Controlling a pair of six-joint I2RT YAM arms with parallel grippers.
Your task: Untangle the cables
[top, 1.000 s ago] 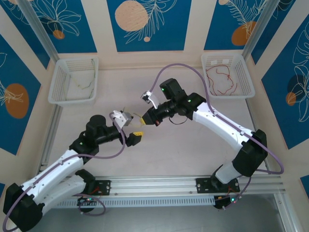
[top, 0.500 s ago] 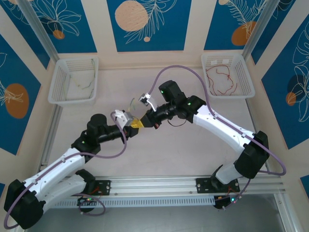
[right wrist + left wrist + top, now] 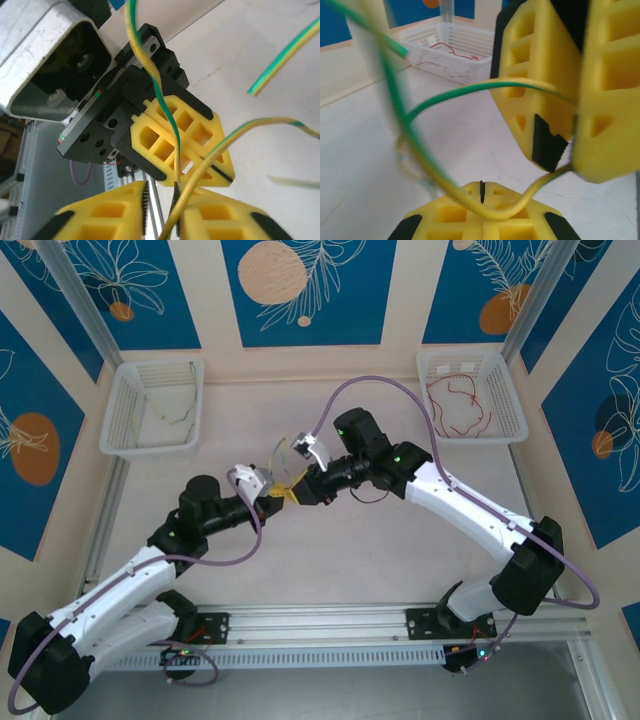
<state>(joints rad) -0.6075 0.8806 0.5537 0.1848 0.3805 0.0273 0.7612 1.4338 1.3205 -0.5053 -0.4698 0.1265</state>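
Observation:
A thin green-and-yellow cable [image 3: 275,455] arcs above the spot where both grippers meet at mid-table. My left gripper [image 3: 281,497] is shut beside this cable; in the left wrist view the wire [image 3: 455,97] loops across the closed jaw tips [image 3: 481,189]. My right gripper [image 3: 300,488] faces it tip to tip, and its yellow fingers [image 3: 545,95] loom close. In the right wrist view my right gripper [image 3: 160,205] stands open with a narrow gap. The cable [image 3: 165,107] runs from between its pads past the left gripper [image 3: 220,172]. Red cables [image 3: 455,405] lie in the right basket.
A white basket [image 3: 118,410] at the back left holds a pale thin wire. The white basket [image 3: 515,400] at the back right also appears in the left wrist view [image 3: 420,37]. A short dark wire hangs under the right arm [image 3: 372,490].
My left gripper came up to the right gripper and closed beside the green-and-yellow cable. The right gripper's jaws, shut before, have parted.

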